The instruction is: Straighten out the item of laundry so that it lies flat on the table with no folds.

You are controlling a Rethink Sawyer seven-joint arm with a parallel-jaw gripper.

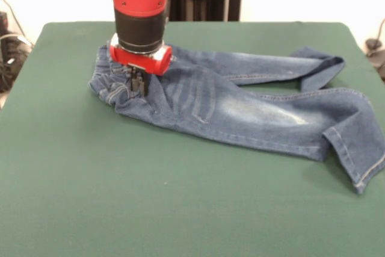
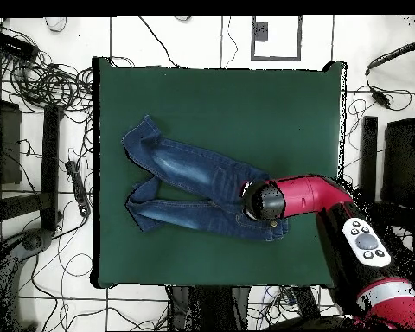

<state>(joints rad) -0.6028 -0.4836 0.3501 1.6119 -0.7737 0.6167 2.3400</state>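
Observation:
The item of laundry (image 1: 240, 109), a small pair of blue jeans with faded thighs, lies across the far half of the green table (image 1: 150, 209). Its waist is at the left and both legs run right. The far leg's end is folded back on itself, and the near leg's cuff bends toward the front edge. My gripper (image 1: 137, 86) points straight down at the bunched waistband, its dark fingers close together and pinched into the denim. From overhead, the arm's wrist (image 2: 264, 201) covers the gripper at the right end of the jeans (image 2: 189, 186) on the table (image 2: 245, 104).
Bare green tabletop surrounds the jeans, with the widest stretch toward the front edge in the front view. Tangled cables (image 2: 38, 78) and black stands (image 2: 51, 164) lie on the floor around the table. The robot's base (image 2: 367, 246) sits off the table's lower right corner in the overhead view.

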